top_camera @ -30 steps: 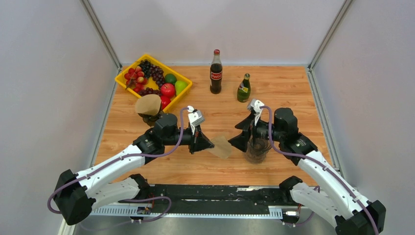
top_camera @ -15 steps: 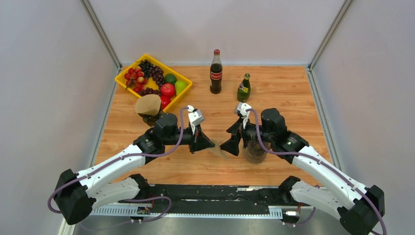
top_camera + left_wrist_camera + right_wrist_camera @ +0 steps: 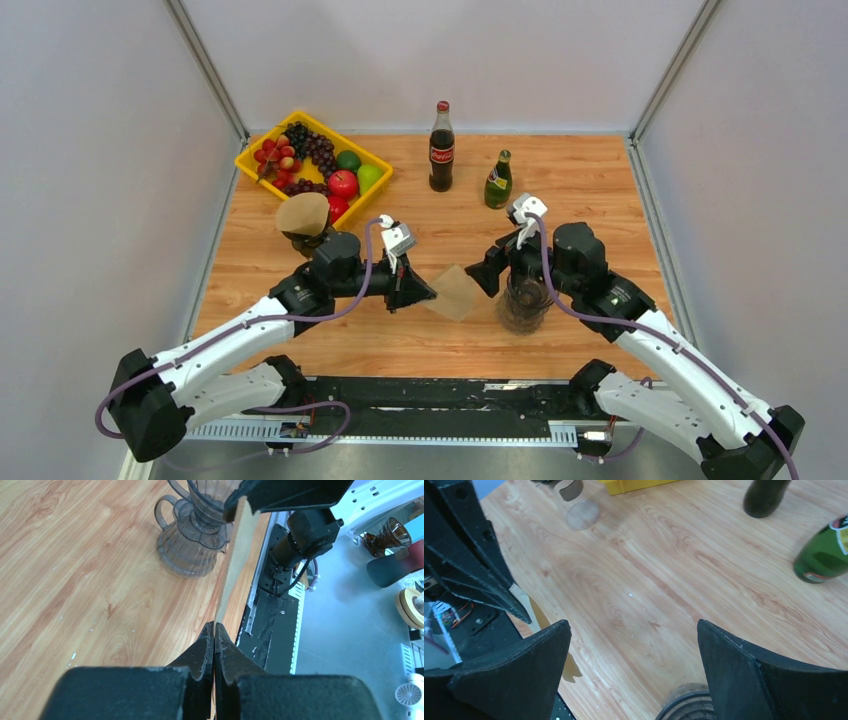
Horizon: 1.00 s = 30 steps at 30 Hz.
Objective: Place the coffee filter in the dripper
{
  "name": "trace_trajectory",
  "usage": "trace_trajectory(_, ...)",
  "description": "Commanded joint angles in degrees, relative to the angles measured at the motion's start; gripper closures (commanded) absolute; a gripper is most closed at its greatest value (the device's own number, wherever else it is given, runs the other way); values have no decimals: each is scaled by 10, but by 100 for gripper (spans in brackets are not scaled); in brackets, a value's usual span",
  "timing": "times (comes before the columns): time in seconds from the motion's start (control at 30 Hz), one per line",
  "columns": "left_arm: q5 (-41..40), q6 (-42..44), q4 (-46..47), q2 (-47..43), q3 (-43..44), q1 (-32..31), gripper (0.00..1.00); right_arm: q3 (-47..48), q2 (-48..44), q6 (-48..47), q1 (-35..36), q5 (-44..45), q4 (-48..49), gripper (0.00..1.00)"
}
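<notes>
Coffee filter (image 3: 455, 293), flat and brown, pinched by one corner between the pressed-together jaws of the left gripper (image 3: 425, 293), held in the air just left of the glass dripper (image 3: 525, 303). Right gripper (image 3: 497, 272) spread wide beside the filter's free edge, gripping nothing. Advisable next: take that edge, open the paper into a cone, lower point-first into the dripper.

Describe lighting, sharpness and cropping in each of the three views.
Top external view: soft, even light, faint shadows, the coffee filter sharp. Left wrist view: the left gripper is a dark mass at the bottom; the clear dripper carries highlights. Right wrist view: the right gripper looms dark; the green bottle is cut by the frame edge.
</notes>
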Motion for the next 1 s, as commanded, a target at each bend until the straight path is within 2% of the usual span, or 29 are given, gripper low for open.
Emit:
trace_trajectory(0.0, -5, 0, 6, -14, 11, -1, 100, 28, -10, -1, 3, 56, -36, 0)
trace_trajectory(0.27, -8, -1, 6, -15, 11, 0, 100, 31, -18, -22, 2, -24, -42, 0)
trace_trajectory(0.57, -9, 0, 3, -9, 12, -1, 100, 38, -26, -23, 3, -5, -45, 0)
trace_trajectory(0.97, -11, 5, -4, -4, 17, -1, 100, 48, -30, -33, 3, -27, -62, 0)
